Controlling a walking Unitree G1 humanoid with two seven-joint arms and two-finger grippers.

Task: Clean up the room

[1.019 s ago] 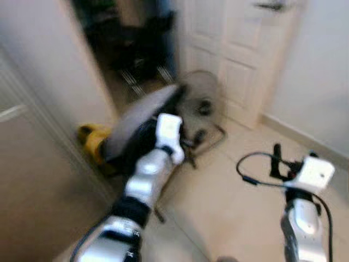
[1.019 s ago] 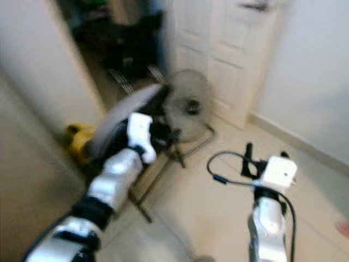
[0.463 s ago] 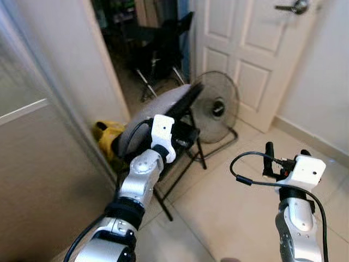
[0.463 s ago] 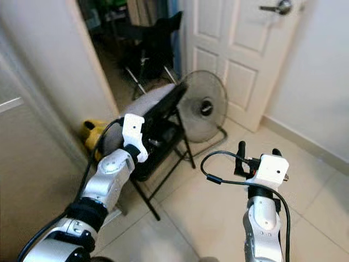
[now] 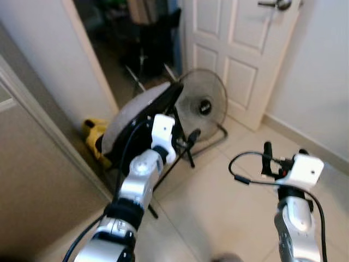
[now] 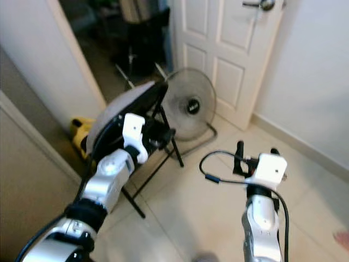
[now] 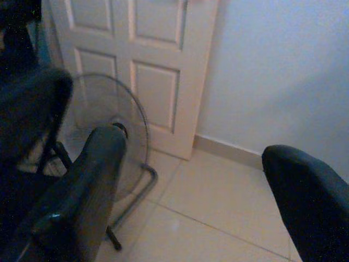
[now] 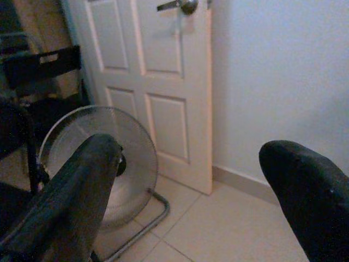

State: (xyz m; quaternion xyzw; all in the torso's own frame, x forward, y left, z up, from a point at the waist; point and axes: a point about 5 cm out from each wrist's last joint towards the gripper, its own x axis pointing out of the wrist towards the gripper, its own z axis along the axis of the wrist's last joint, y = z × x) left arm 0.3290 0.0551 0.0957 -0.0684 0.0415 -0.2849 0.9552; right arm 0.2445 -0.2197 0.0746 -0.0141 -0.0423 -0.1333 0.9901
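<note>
Two silver arms reach forward over a pale tiled floor at the threshold of a doorway. The left gripper is raised just in front of a folding chair with a grey padded seat and black metal frame, which stands tilted at the edge of the open doorway; its two black fingers are spread wide apart with nothing between them. The right gripper is held out over bare tiles, well apart from the chair, its fingers likewise spread and empty, with a black cable looping from its white wrist housing.

Just behind the chair, a round floor fan with a grey wire grille stands upright on a curved tube base, directly before a white panelled door with a silver lever handle. The door stands open against a plain white wall with a pale skirting board along the floor. Beside the chair's legs, low against the left wall, lies a yellow object whose kind cannot be made out. Through the doorway, a darker room holds black furniture too dim to identify. A beige panel fills the near left side.
</note>
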